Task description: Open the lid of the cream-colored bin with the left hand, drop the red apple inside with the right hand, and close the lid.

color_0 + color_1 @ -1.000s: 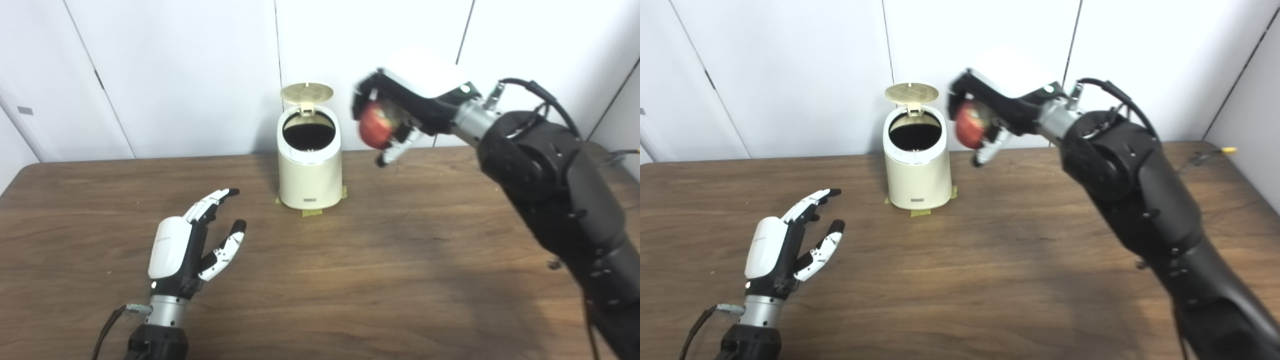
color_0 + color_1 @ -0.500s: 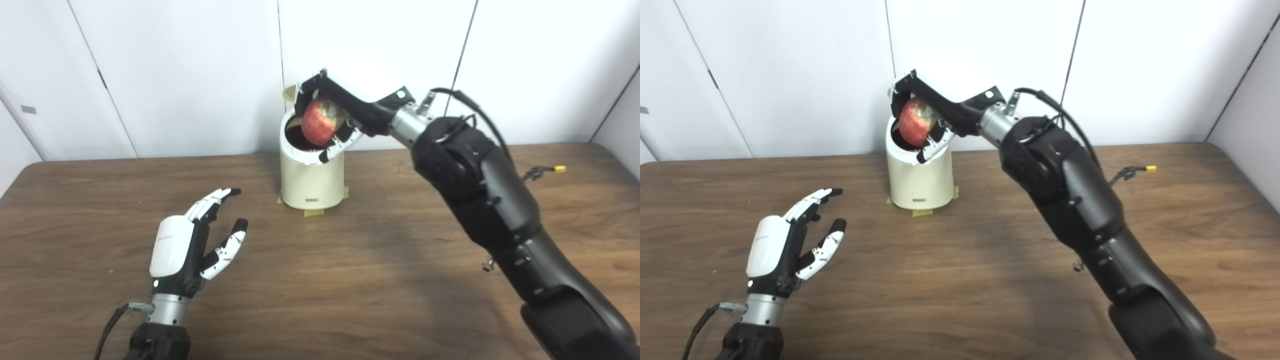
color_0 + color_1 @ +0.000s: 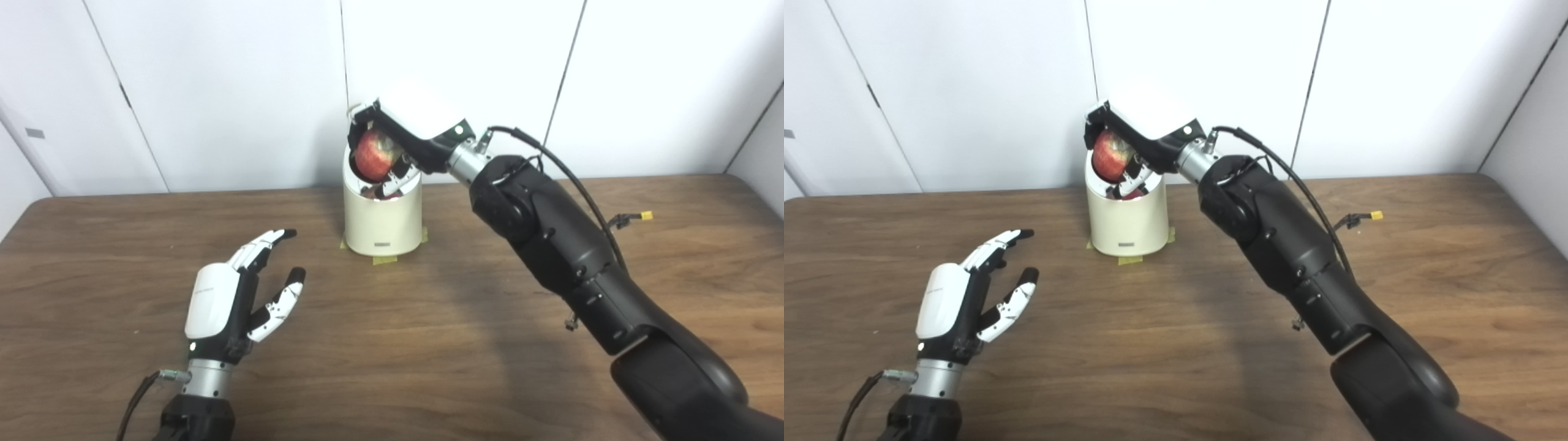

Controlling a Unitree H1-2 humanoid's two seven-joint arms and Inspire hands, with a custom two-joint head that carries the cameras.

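Drop step: right hand grips red apple, fingers wrapped round it, directly above mouth of cream-colored bin. Left hand idle, fingers spread, holding nothing, well in front-left of bin. Next: release apple, w/draw, then close lid.

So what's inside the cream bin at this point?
The red apple sits at the cream bin mouth, gripped by the right hand. That hand covers the interior, so anything deeper is hidden.

A bare test lab: plain white wall panels, a wood-grain surface, and a bin fixed down with tape.
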